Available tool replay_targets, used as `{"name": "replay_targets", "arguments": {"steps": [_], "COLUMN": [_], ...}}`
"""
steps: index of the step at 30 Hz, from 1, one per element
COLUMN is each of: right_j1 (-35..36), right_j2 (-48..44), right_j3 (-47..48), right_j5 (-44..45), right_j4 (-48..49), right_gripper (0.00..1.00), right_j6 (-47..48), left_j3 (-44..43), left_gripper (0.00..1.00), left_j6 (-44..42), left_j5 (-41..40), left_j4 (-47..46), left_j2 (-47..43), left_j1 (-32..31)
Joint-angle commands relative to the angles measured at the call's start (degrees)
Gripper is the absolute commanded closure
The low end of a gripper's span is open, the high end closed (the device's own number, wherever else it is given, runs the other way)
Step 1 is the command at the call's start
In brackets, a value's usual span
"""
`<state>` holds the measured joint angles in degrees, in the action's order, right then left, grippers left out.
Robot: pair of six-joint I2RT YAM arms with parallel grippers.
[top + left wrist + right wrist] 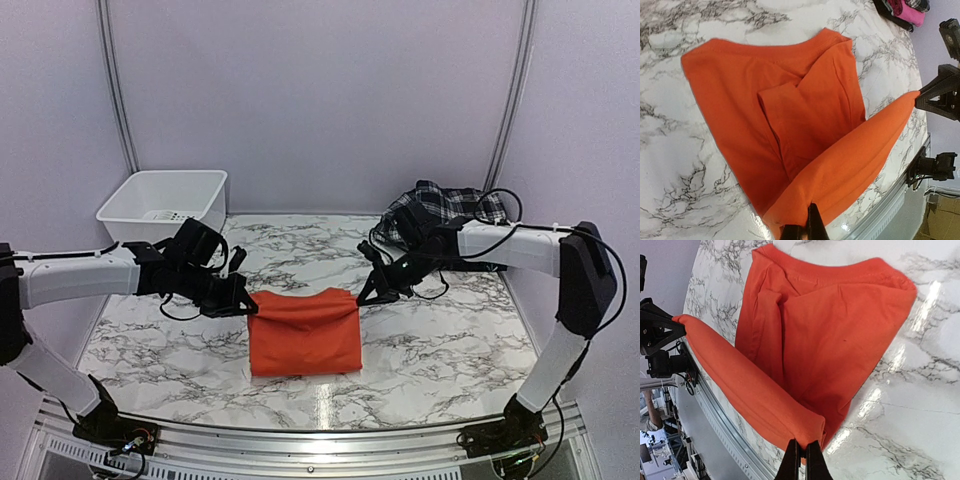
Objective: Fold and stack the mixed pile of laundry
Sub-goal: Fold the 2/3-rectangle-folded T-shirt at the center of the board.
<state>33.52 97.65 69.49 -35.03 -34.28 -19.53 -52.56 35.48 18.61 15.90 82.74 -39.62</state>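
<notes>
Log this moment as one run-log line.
step: folding | left gripper: shut on orange shirt | right gripper: shut on orange shirt | edge: lifted, stretched between grippers | plaid shirt: heaped far right

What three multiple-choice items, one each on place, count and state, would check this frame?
1. Where is the plaid shirt? A) far right of the table B) near left edge C) at the centre
2. How many tools grip the orange t-shirt? A) none B) one C) two
3. The t-shirt edge between the tools is: A) flat on the table B) lifted, stretched C) balled up
Answers: 1 A, it lies at the far right corner; 2 C, left tool and right tool each pinch a corner; 3 B, wrist views show it taut above the rest.
</notes>
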Motion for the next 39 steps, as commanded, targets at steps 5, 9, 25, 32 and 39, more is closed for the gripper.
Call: {"name": "replay_targets", "arguments": {"steps": [5, 9, 25, 32, 39], "right_j1": [-2.90, -3.51, -6.17, -7.00, -9.54], "right_j2": [5.24, 8.43, 22.05, 28.72, 26.26], "right_j3": [9.58, 12.86, 28.22, 34.17, 36.84], "right_j5": [0.06, -0.02, -0.90, -1.62, -0.24], "right_j4": [-3.72, -3.70, -4.11, -4.68, -5.46], "right_gripper": [1.00, 1.00, 1.00, 0.98, 0.60], "right_j6": [3.41, 3.77, 4.62, 4.72, 3.63], "left_j3": [-7.39, -8.57, -15.43, -18.22, -16.14], "left_gripper": [1.00, 1.00, 1.00, 1.00, 0.57], "left_j6": [-4.09, -4.43, -7.39, -7.60, -5.31], "left_j5": [1.75, 1.96, 5.22, 4.63, -2.15], "left_j4": [3.43, 3.37, 3.00, 2.91, 0.64], "left_j2": [5.22, 7.13, 17.82, 23.14, 17.59], "left_j1": [3.77, 6.16, 12.11, 13.17, 15.35]}}
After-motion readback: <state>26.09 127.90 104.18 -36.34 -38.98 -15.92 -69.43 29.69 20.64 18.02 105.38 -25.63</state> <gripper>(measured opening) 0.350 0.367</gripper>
